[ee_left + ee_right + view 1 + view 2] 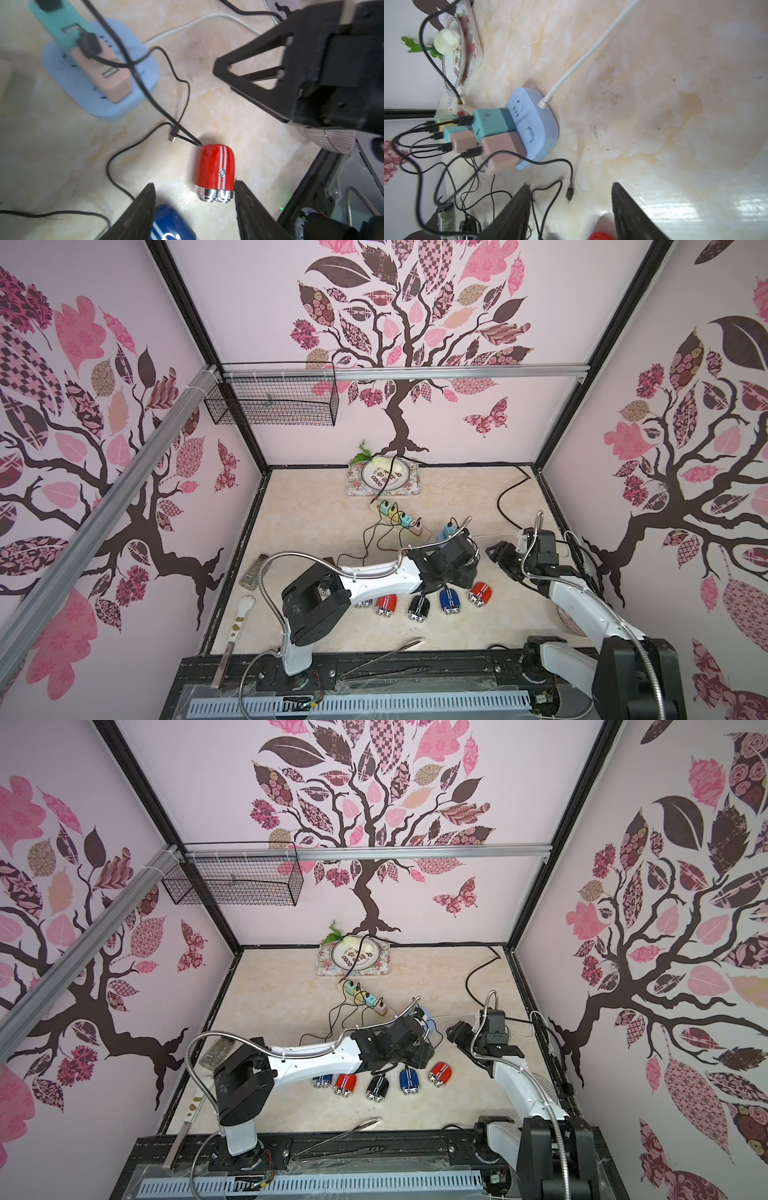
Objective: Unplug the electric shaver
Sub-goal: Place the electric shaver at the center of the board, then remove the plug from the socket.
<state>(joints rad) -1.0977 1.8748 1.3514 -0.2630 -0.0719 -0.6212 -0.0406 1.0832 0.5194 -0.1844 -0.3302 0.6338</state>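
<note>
The red shaver [215, 172] lay on the tabletop [249, 128] toward its front right corner. It was at the right end of a row of shavers, with the blue shaver [170, 224] just beside it on the left. The left gripper [194, 184] hovered low over it, jaws well apart and holding nothing. The shaver's chrome heads sat just ahead of the gap, close against one of the fingers [249, 207]; whether they touched could not be told. A loose plug [172, 137] on a thin black cable lay on the surface just beside the shaver's rounded rear end. Other black cables ran up to that end, and whether any was plugged in could not be told. The right gripper [570, 184] hung farther toward the back edge, between the shaver and the blue power strip [542, 128]. Its jaws were likewise spread and empty, with the loose plug [569, 194] lying on the surface under the gap. A teal adapter [492, 122] and a pink adapter [502, 151] sat in the strip.
</note>
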